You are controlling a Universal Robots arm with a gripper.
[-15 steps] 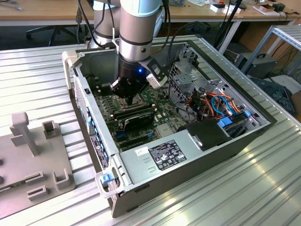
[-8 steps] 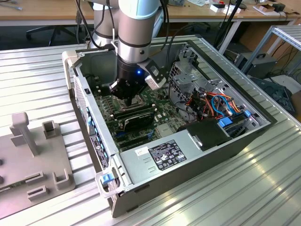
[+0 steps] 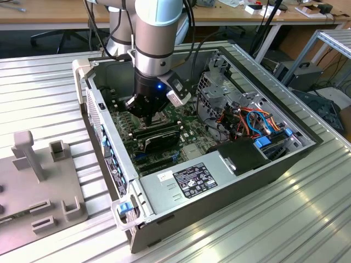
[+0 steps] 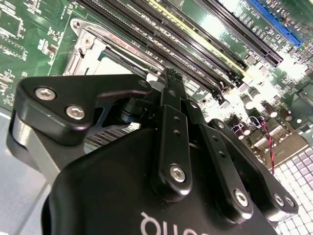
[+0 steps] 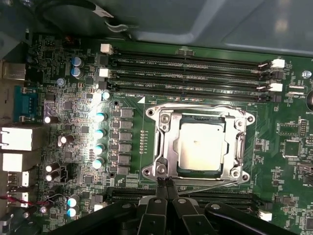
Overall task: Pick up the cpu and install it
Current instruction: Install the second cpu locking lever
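**CPU sitting in the socket, gripper right over the frame edge**

Since the first wrist view looks straight down on the board, we start there: the cpu (image 5: 198,148) lies flat inside the socket (image 5: 166,147), silver lid up, with the metal retention frame around it. It looks square to the frame, though we can't say whether it's fully seated.

The gripper (image 5: 165,182) is right at the edge of that socket frame. Its two black fingertips are pressed together with nothing between them, and we see no gap in either wrist view. In the second wrist view the gripper (image 4: 170,74) shows the same thing, the fingers coming to a single narrow point just above the socket area. Whether the tips actually touch the frame or a lever there, we can't tell.

Either side of the socket we see memory slots (image 5: 195,73), long black rows, with another set partly hidden by the gripper body. Blue-topped capacitors (image 5: 99,132) line up in a column beside the socket.

Pulling back to the exterior view, the arm (image 3: 156,33) reaches down into the open computer case (image 3: 219,192), which lies on its side on a ribbed metal table (image 3: 307,219). The gripper (image 3: 147,116) is low over the green motherboard (image 3: 184,118). A grey fixture plate (image 3: 38,186) sits on the table at the exterior view's left, well apart from the case.
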